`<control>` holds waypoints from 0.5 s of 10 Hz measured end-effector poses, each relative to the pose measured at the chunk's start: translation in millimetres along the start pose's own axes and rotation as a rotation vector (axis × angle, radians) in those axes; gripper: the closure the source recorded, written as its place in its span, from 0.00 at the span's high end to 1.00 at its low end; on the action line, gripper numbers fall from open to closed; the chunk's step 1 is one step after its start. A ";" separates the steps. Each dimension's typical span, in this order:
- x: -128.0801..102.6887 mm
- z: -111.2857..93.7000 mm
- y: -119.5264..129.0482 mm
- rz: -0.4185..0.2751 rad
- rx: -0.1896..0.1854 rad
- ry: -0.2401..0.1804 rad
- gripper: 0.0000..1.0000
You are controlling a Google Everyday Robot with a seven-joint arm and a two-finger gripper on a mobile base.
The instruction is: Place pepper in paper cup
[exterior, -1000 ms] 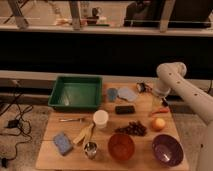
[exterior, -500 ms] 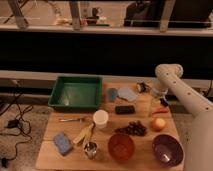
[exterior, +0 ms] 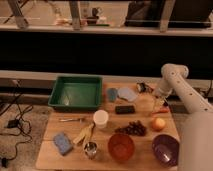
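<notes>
— Well, where is the pepper point(exterior: 161, 112) found?

— It is seen close to the right edge of the table point(exterior: 102, 161), about halfway along that edge, as a thin red streak lying flat on the wood. A round orange fruit point(exterior: 159, 123) is just beside it, toward the front edge.

— And the paper cup point(exterior: 101, 119)?

— It is stood upright near the middle of the table, just in front of the green tray point(exterior: 76, 91) that fills the back left part. It is well apart from the pepper. A black object point(exterior: 124, 109) and the dark grapes point(exterior: 132, 128) lie between the two.

— What can be said about the gripper point(exterior: 159, 103)?

— It is held directly over the pepper at the right edge, pointed down. How far it is open cannot be told, and it cannot be told whether anything is held.

— So how should this step be done well?

— Probably the grasp is the step in hand. The pepper should be taken across its slim middle, with the closing line set across its length, and low against the wood, so that it is not pushed aside. The orange fruit should not be bumped. Afterwards the pepper should be lifted high enough to pass over the grapes and be released only above the cup mouth, because so light a cup is easily tipped.
</notes>
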 end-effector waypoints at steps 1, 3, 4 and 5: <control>4.6 0.4 -1.4 -0.015 -0.004 -0.016 0.80; 16.1 2.6 -4.2 -0.050 -0.013 -0.055 0.80; 20.0 3.8 -4.7 -0.060 -0.018 -0.065 0.80; 23.4 5.2 -5.7 -0.071 -0.022 -0.074 0.80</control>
